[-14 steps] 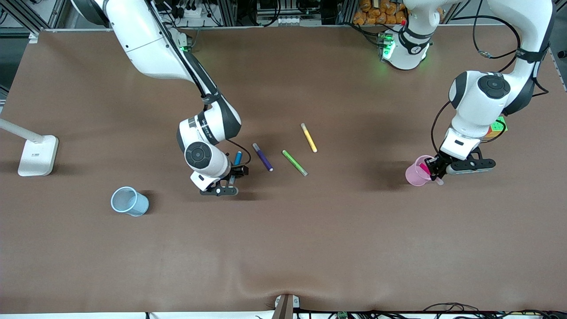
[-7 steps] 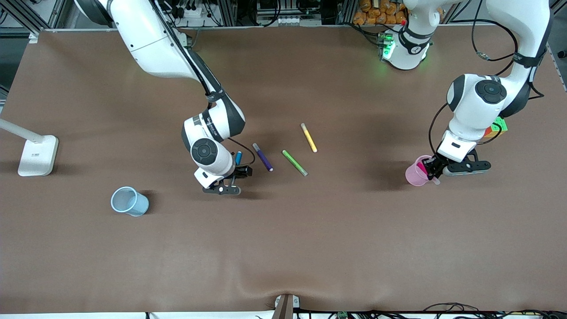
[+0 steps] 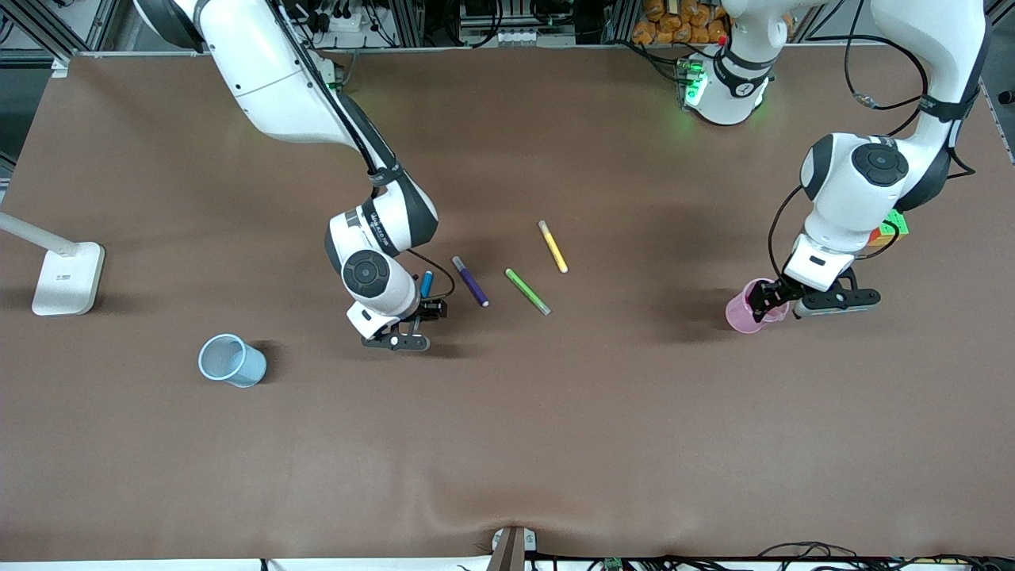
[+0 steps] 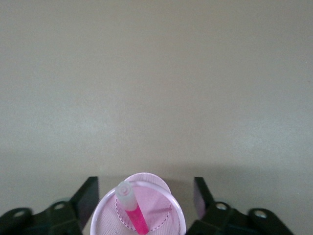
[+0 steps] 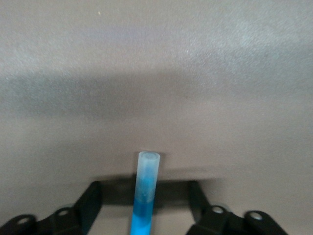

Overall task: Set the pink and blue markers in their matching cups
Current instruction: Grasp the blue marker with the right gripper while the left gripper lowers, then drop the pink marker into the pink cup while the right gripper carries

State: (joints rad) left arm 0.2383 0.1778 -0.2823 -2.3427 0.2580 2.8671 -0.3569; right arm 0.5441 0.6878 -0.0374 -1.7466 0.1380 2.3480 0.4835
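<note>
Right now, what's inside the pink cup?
The pink marker stands in the pink cup, pale cap up, leaning on the rim. The left gripper is open around the cup. The marker's lower end is out of view.

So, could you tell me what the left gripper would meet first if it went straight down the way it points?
The left gripper would probably meet the pale pink plastic cup, with the magenta-pink marker standing inside.

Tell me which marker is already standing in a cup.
The pink marker: it stands in the pink cup under the open left hand. The other markers all lie on the table.
</note>
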